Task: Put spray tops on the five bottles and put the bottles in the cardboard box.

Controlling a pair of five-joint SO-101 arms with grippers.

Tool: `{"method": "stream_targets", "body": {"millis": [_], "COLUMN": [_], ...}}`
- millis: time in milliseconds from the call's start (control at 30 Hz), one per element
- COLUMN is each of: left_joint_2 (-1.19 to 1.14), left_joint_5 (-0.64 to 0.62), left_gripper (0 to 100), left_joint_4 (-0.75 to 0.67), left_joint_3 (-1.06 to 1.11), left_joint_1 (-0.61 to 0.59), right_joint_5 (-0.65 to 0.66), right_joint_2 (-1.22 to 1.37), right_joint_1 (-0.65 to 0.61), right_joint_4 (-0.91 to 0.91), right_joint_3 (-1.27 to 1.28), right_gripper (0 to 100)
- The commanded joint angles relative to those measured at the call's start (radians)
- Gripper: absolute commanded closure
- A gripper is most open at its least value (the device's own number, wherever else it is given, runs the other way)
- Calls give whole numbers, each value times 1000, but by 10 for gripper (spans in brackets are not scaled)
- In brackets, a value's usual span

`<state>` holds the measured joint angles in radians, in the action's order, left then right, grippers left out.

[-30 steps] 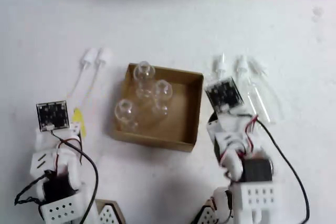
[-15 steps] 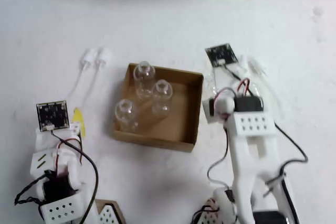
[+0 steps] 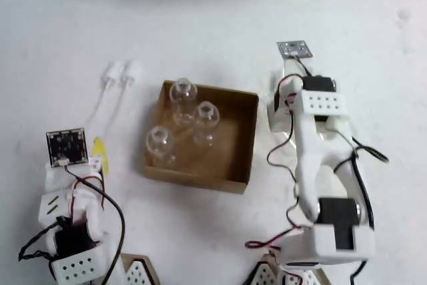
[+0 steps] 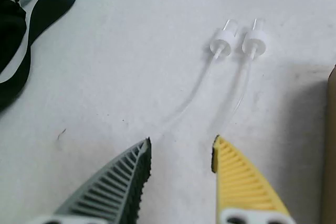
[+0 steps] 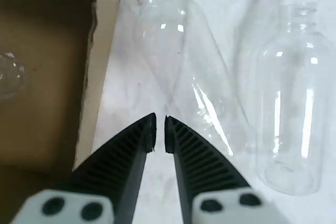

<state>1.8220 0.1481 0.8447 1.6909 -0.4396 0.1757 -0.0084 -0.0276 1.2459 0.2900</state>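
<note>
Bottles: three stand upright in the cardboard box (image 3: 197, 177): far bottle (image 3: 183, 91), middle bottle (image 3: 205, 114), near bottle (image 3: 159, 139). Two more lie on their sides on the bench (image 3: 200, 25) just beside the box's right wall. The inner lying bottle (image 5: 184, 61) and outer lying bottle (image 5: 294, 103) are side by side, necks toward the far side.

My right arm (image 3: 313, 125) is stretched out over them. Right end effector (image 5: 159, 127): clenched, black tips all but touching, grasping nothing. It sits low over the inner lying bottle's body, next to the box wall. Contact with that bottle: cannot tell.

Left end effector (image 4: 181, 148): released, grey and yellow fingers apart, low over the bench left of the box. Ahead of it the inner spray top (image 4: 253, 41) and outer spray top (image 4: 220, 43) lie side by side, dip tubes trailing back toward the fingertips.
</note>
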Motion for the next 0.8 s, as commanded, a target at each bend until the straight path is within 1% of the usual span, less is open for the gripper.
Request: {"method": "stream_targets", "body": {"millis": [0, 133, 300, 433, 633, 767], "left_joint_2": [8, 8, 8, 8, 8, 8], "left_joint_5": [11, 11, 11, 11, 11, 11], "left_gripper": [820, 820, 820, 820, 820, 820], "left_joint_4": [6, 6, 6, 6, 6, 6], "left_joint_3": [2, 2, 2, 2, 2, 2], "left_joint_1": [-5, -5, -5, -5, -5, -5], "right_joint_5": [-21, -21, -23, -23, -23, -21], "right_joint_2": [81, 154, 254, 332, 440, 452], "right_joint_1": [7, -24, -102, -142, -162, -160], "right_joint_4": [8, 7, 8, 8, 15, 39], "right_joint_3": [-104, -190, -281, -362, -494, -546], "right_gripper": [981, 981, 981, 982, 982, 982]}}
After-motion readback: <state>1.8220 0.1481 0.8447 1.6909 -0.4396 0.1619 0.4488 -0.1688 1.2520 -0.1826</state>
